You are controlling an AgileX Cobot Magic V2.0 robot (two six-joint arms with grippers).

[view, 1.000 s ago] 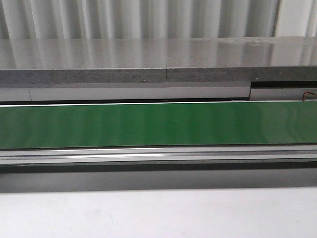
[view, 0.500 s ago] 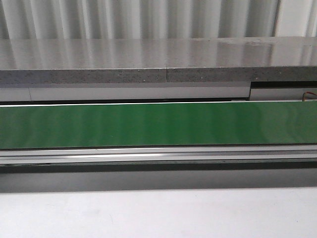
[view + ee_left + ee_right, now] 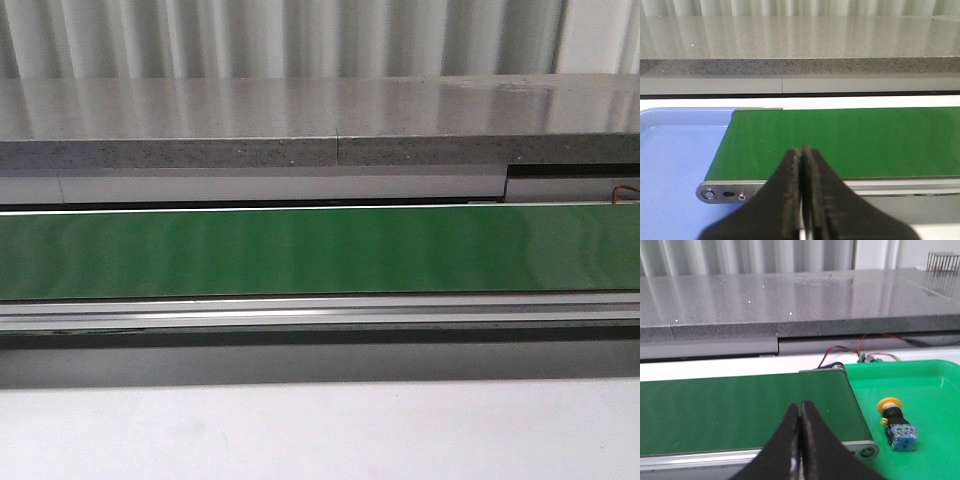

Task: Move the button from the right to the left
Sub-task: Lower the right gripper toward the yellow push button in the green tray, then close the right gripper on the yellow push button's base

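Observation:
The button (image 3: 895, 423) lies on its side in the green tray (image 3: 930, 390), seen only in the right wrist view: orange-yellow cap, black collar, blue and clear base. My right gripper (image 3: 800, 407) is shut and empty over the near edge of the green belt (image 3: 740, 407), apart from the button, which lies off to its side past the belt's end. My left gripper (image 3: 802, 150) is shut and empty over the belt's other end (image 3: 840, 140). Neither gripper shows in the front view.
The green conveyor belt (image 3: 320, 250) runs across the front view, with a metal rail (image 3: 320, 312) in front and a grey stone counter (image 3: 320, 125) behind. A blue tray (image 3: 675, 160) sits at the belt's left end. Red wires (image 3: 860, 347) lie behind the green tray.

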